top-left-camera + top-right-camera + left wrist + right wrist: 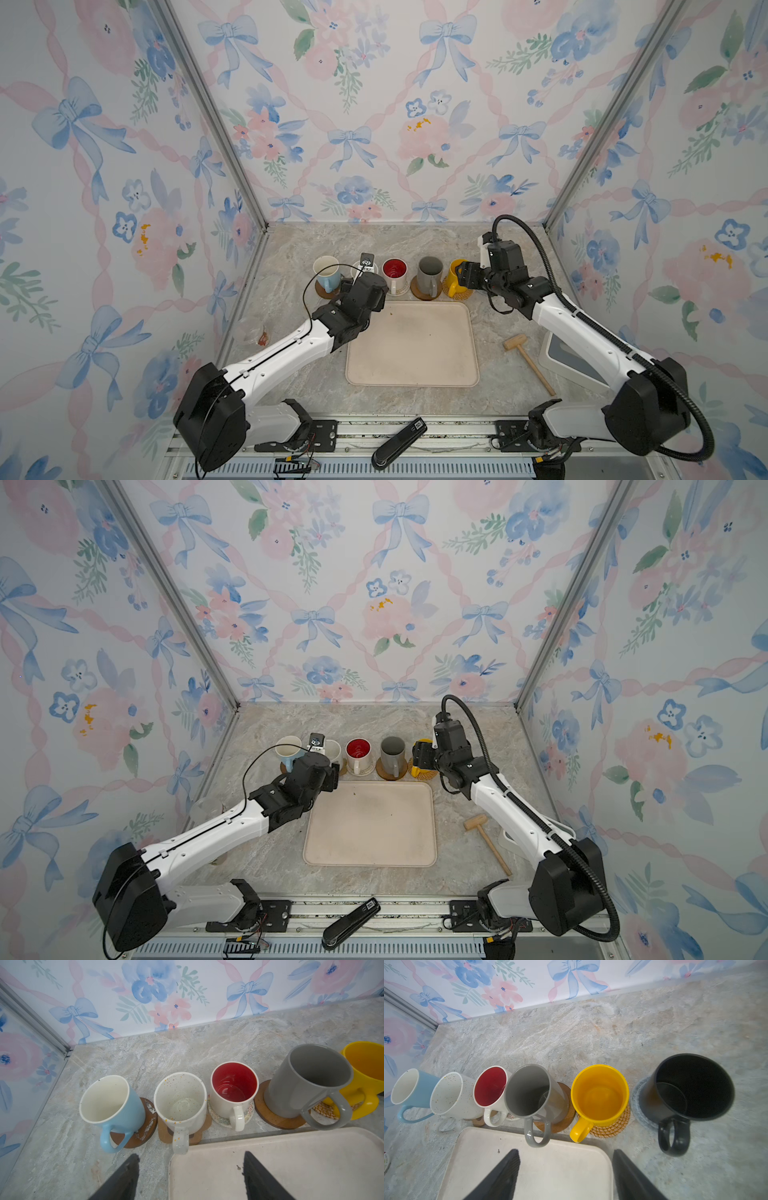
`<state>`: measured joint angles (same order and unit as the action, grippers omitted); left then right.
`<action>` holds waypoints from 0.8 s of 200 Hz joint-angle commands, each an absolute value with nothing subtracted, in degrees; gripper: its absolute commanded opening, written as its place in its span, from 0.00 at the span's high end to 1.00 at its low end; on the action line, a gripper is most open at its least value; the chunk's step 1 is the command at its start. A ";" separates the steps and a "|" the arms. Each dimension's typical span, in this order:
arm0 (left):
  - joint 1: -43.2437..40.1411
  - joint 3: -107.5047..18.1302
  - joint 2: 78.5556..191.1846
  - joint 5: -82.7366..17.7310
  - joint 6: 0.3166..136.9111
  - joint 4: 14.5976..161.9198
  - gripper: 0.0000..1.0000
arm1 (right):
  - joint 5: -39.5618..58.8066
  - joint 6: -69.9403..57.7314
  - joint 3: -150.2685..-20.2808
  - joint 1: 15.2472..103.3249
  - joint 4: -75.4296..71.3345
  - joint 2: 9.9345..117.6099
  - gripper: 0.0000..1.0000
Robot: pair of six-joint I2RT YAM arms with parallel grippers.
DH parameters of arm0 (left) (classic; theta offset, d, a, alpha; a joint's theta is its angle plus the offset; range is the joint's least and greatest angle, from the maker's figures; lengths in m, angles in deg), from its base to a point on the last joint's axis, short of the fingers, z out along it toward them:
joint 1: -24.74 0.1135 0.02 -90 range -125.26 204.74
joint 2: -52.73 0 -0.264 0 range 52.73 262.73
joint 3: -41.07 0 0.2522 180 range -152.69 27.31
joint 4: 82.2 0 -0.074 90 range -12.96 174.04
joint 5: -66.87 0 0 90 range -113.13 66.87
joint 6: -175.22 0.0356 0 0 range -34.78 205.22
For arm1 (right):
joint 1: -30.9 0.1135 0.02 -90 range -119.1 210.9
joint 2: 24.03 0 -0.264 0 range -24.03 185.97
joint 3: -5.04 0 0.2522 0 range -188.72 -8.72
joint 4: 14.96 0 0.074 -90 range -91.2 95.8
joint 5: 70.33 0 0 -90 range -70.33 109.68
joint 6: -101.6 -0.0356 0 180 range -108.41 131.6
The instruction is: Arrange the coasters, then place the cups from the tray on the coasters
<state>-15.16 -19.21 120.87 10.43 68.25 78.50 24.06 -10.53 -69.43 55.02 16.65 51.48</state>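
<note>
Six cups stand in a row behind the beige tray, each on a coaster. From left: light blue cup on the dark brown round coaster, speckled cup on the paw coaster, red-inside cup on the cream woven one, grey cup on the wooden disc, yellow cup on rattan, black cup on the grey-blue crocheted coaster. My left gripper hangs open just short of the speckled cup's handle. My right gripper is open over the tray's far right corner.
A wooden mallet lies right of the tray, with a white-and-grey box beyond it under the right arm. A clear glass jar stands by the left wall. A black handheld device rests on the front rail.
</note>
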 commanded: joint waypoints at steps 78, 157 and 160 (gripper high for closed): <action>-0.46 -0.90 109.27 6.79 76.47 98.97 0.02 | 39.01 -0.03 -55.66 51.02 8.20 37.95 0.03; 9.82 9.03 110.64 0.60 81.87 114.35 0.02 | 37.65 10.17 -41.73 46.10 -10.43 35.34 0.03; 10.32 9.30 110.72 0.29 81.88 114.89 0.02 | 37.69 10.41 -41.07 45.85 -11.38 35.13 0.03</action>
<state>7.53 7.59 110.64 3.83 79.75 108.05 36.73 5.99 -45.39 47.33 -1.40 37.38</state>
